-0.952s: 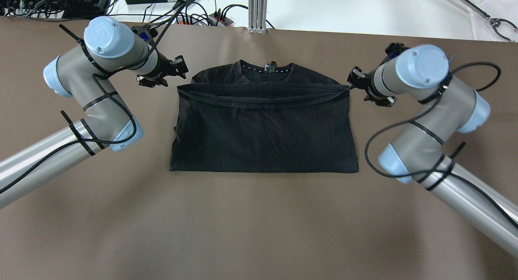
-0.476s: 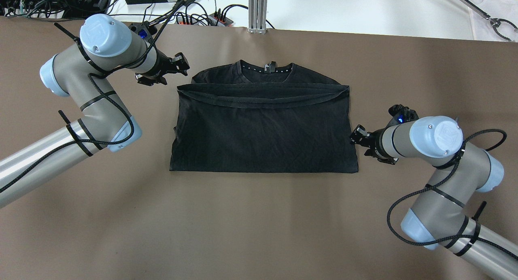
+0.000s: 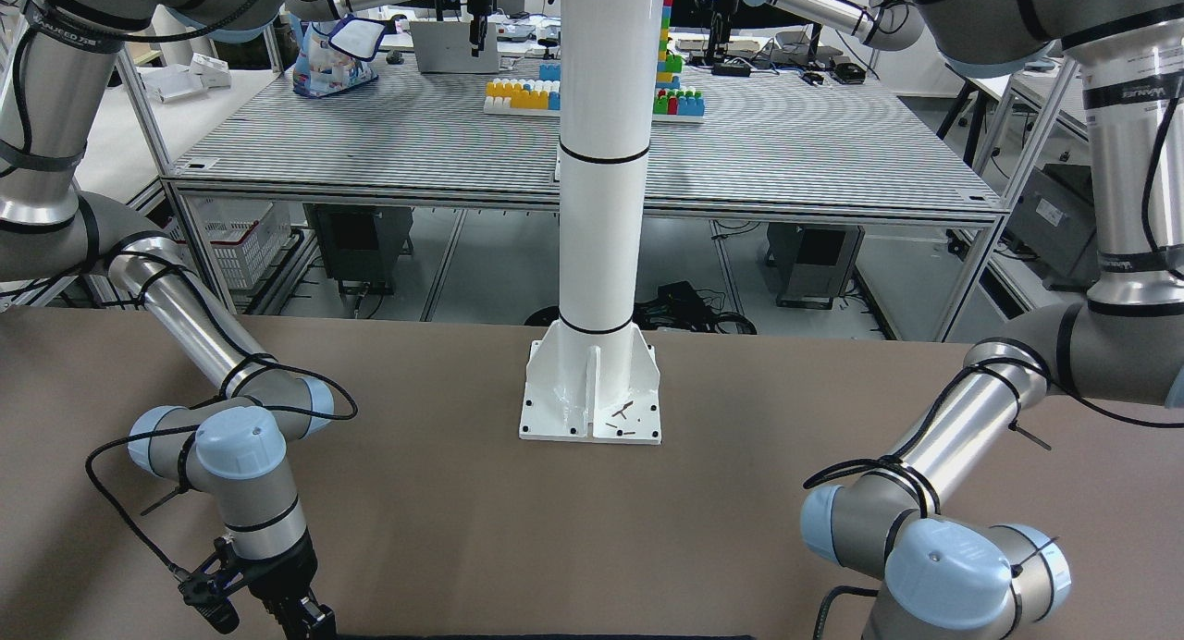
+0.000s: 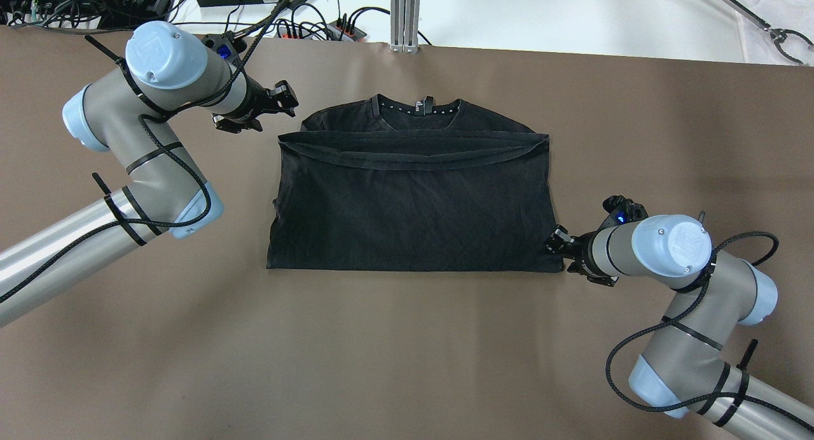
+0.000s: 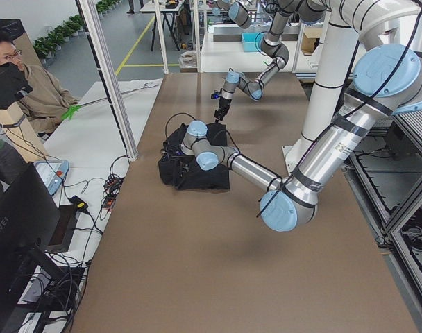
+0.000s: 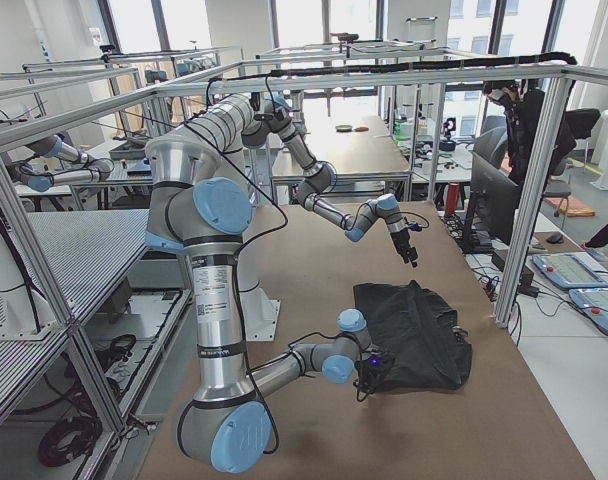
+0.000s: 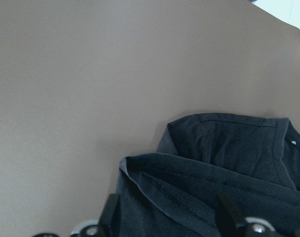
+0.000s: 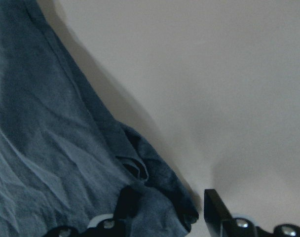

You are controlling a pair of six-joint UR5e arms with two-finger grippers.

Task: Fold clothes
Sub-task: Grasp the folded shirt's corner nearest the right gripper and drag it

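The black soft-fabric T-shirt [image 4: 413, 198] lies flat mid-table on the brown table surface [image 4: 407, 364]. The front cam catches only a thin dark strip of it at the bottom edge. Sleeves can't be made out from any view. That same cam crops the right gripper [image 4: 558, 249] at the frame edge and misses the left gripper [image 4: 275, 111] altogether. Wrist cams show only finger stubs along the bottom. The shirt's long axis runs left-right across the table. The collar, w/ small white marks [image 4: 420, 107], points away from the robot, and the folded edge faces it. The hem is doubled up and sits just below the collar. Count: 1 shirt, 2 arms, 2 grippers, 1 white pillar [image 3: 597, 252] bolted at the robot-side edge. The left gripper sits just beside the shirt's far-left corner, not touching it. Its fingers [image 7: 110, 217] are spread wide w/ nothing held. The right gripper is at the near-right corner. Its fingers [image 8: 214, 207] are also apart, w/ the bunched cloth corner lying btwn them and not pinched.
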